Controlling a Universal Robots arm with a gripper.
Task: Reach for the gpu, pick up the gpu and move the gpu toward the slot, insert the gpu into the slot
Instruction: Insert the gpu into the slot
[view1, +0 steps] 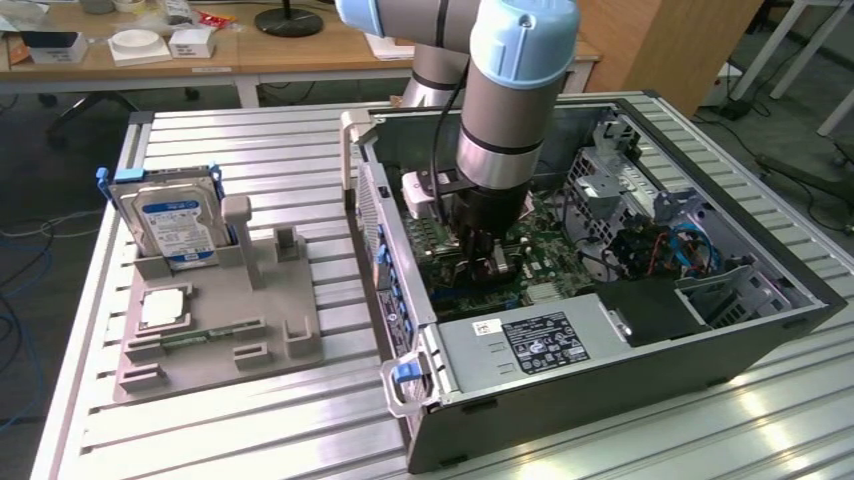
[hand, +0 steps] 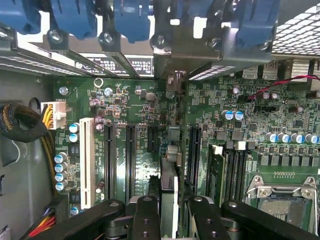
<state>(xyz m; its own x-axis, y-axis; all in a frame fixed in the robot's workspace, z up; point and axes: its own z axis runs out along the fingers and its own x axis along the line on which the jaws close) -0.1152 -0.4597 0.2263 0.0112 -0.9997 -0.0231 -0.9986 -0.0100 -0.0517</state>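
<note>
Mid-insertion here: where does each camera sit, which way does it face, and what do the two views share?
Exterior view: off the arm, raised, looking down across the slatted table at the open computer case; the robot arm reaches down into it, hand low over the motherboard.
Wrist view: on the wrist, facing down along the hand at the motherboard; the fingers flank the gpu, seen edge-on between the slots.
Shared: hand and motherboard.
</note>
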